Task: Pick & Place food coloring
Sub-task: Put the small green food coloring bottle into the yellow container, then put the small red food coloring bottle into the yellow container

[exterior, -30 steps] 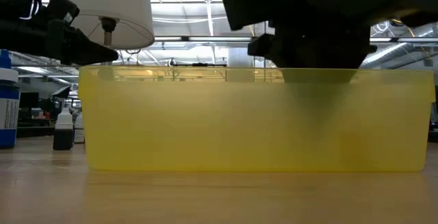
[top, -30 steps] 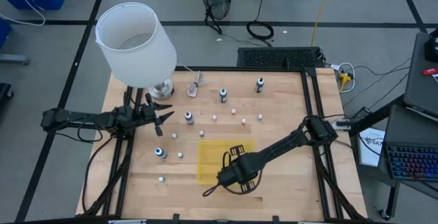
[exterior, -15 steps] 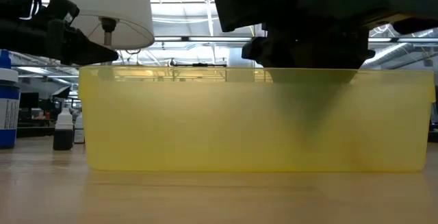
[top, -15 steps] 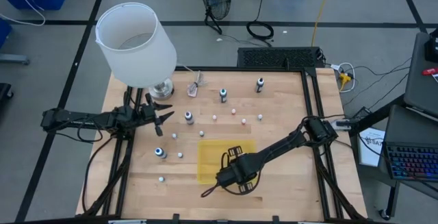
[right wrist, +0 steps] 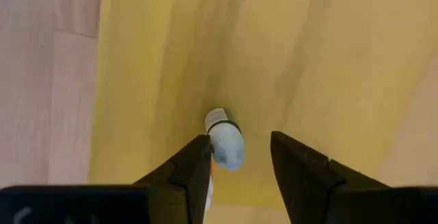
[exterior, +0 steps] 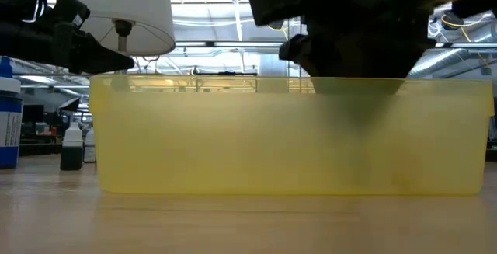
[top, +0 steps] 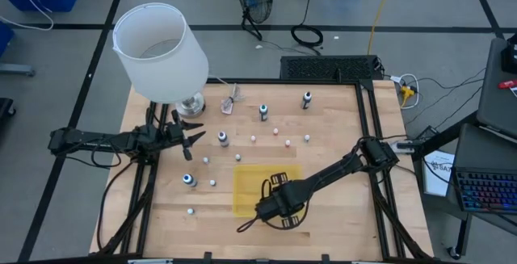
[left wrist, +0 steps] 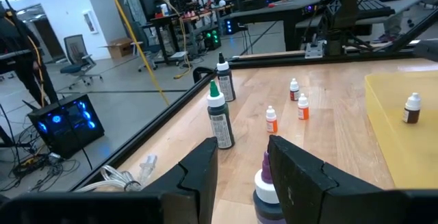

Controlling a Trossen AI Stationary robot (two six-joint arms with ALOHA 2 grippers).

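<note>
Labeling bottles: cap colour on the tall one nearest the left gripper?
Green cap on the dark bottle; left wrist view.

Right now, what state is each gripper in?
Left gripper: open, empty, beside the lamp.
Right gripper: open inside the yellow tray, a small whitish bottle lying loose between its fingers.

No text, label, brand or number can be read on anything in view.

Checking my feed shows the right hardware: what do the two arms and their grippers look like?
Both arms are dark, slim and jointed, each ending in two black fingers. The left gripper has pointed, splayed tips; a black cable loops beside the right gripper. In the wrist views the fingers are flat, angular and matte.
</note>
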